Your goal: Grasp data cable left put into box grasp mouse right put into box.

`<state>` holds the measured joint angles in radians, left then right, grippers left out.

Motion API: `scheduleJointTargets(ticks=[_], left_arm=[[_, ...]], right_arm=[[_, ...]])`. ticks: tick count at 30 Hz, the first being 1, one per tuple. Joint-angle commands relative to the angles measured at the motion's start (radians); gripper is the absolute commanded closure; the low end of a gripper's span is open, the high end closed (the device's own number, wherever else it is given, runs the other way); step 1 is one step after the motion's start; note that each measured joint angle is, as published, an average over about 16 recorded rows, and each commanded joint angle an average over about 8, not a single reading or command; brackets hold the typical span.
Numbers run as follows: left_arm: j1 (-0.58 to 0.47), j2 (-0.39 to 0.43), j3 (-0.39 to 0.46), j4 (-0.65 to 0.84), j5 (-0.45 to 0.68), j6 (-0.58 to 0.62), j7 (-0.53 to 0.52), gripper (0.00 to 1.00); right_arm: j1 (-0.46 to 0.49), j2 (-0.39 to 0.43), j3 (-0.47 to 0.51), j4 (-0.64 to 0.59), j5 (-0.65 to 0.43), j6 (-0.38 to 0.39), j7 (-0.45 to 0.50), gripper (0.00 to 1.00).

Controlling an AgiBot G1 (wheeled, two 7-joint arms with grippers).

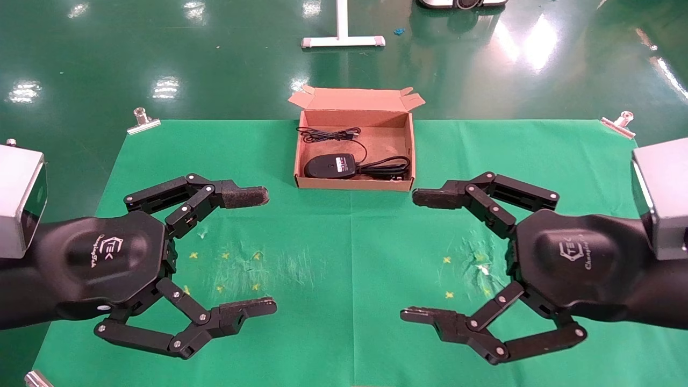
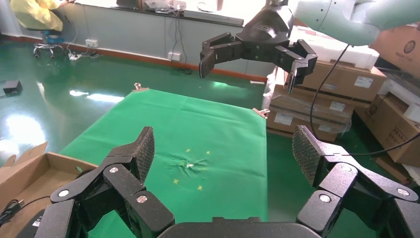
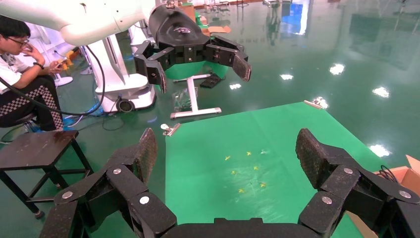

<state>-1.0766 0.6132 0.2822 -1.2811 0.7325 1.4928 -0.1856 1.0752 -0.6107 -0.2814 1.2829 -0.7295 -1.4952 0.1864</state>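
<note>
**Listener:** What does the head view show?

**Operator:** I see a green cloth (image 1: 349, 258) over the table, with a brown cardboard box (image 1: 355, 184) at its far middle, lid open. The mouse (image 1: 330, 165) lies inside, white label up, near the front wall. The data cable (image 1: 386, 169) is bundled just beside it, toward my robot's right. Both are in the box, so I judge the task finished. The left gripper (image 1: 258, 252) and right gripper (image 1: 422, 255) hover over bare cloth near me, jaws spread wide, holding nothing.

**Listener:** And the left wrist view?

**Operator:** The left gripper (image 2: 223, 158) fills the foreground, pads far apart and empty. A corner of the box (image 2: 47, 163) shows at the edge, with a bit of thin cord in it. The right gripper (image 2: 252, 49) hangs farther off, also spread and empty.

**Listener:** The right wrist view?

**Operator:** The right gripper (image 3: 225, 161) gapes over the cloth, nothing between its pads. One box flap (image 3: 408, 173) peeks in at the edge. Across the table the left gripper (image 3: 198, 57) hangs wide and empty. Nothing lies on the cloth to pick up.
</note>
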Motion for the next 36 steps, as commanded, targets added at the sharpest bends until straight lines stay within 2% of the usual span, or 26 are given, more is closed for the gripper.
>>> scheduleJointTargets(ticks=[1,36], left_arm=[[0.000,0.000,0.000,0.000,0.000,0.000,0.000,0.00],[-0.001,0.000,0.001,0.001,0.000,-0.001,0.000,0.00]], right_arm=[[0.000,0.000,0.000,0.000,0.000,0.000,0.000,0.00],[0.000,0.000,0.000,0.000,0.000,0.000,0.000,0.00]])
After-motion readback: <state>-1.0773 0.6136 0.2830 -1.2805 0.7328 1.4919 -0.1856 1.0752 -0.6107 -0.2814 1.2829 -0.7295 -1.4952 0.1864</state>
